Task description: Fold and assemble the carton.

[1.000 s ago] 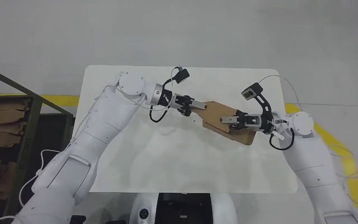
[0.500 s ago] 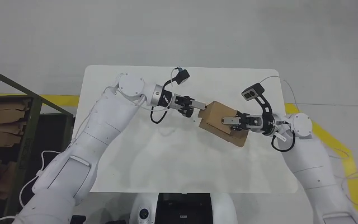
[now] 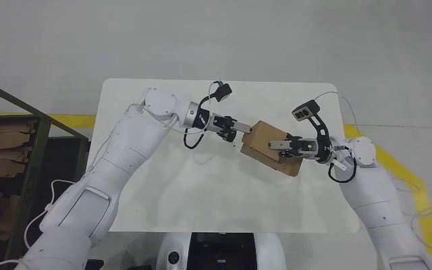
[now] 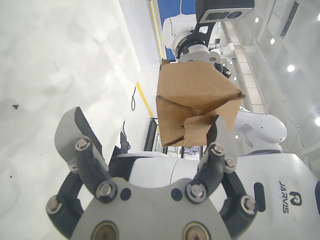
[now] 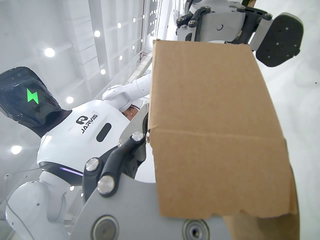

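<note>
The brown carton (image 3: 260, 142) is held up over the middle right of the white table (image 3: 169, 196), partly opened into a box shape. My right gripper (image 3: 278, 145) is shut on its upper panel; one of its fingers (image 5: 137, 123) presses the panel's edge and the other is hidden behind the cardboard (image 5: 215, 116). My left gripper (image 3: 237, 131) is open at the carton's other end. In the left wrist view the carton (image 4: 192, 93) shows its folded end flaps, and one finger (image 4: 220, 131) touches a flap while the other finger (image 4: 80, 131) stands clear.
A green-framed rack (image 3: 23, 142) holding flat cardboard stands off the table's left edge. The white tabletop extends bare in front of and behind the carton. A yellow line (image 3: 395, 165) runs on the floor at the right.
The carton has gone from a flatter, longer shape to a shorter, boxier one. My left gripper has shifted slightly right against its end, and my right gripper has kept its hold.
</note>
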You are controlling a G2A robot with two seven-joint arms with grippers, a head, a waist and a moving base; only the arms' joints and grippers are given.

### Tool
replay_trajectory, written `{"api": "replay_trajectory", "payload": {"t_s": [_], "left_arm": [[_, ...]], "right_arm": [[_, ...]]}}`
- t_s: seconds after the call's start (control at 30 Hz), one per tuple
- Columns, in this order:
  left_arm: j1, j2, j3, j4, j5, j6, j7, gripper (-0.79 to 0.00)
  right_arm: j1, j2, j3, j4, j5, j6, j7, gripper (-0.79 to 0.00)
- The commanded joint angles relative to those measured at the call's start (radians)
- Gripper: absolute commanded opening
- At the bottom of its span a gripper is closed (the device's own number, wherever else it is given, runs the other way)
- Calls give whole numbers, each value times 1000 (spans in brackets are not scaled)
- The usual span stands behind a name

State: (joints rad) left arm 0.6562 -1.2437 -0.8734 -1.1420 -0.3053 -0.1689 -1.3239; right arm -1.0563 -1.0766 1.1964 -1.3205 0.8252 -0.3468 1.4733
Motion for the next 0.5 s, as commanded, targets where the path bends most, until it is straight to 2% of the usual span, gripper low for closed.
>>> {"api": "replay_trajectory", "payload": {"t_s": [0.0, 0.47], "left_arm": [[4, 0, 3, -6, 3, 1, 0, 0], [12, -7, 28, -11, -9, 1, -9, 0]], "right_arm": [[0, -1, -1, 3, 9, 2, 2, -785], [5, -10, 1, 17, 57, 11, 11, -785]]}}
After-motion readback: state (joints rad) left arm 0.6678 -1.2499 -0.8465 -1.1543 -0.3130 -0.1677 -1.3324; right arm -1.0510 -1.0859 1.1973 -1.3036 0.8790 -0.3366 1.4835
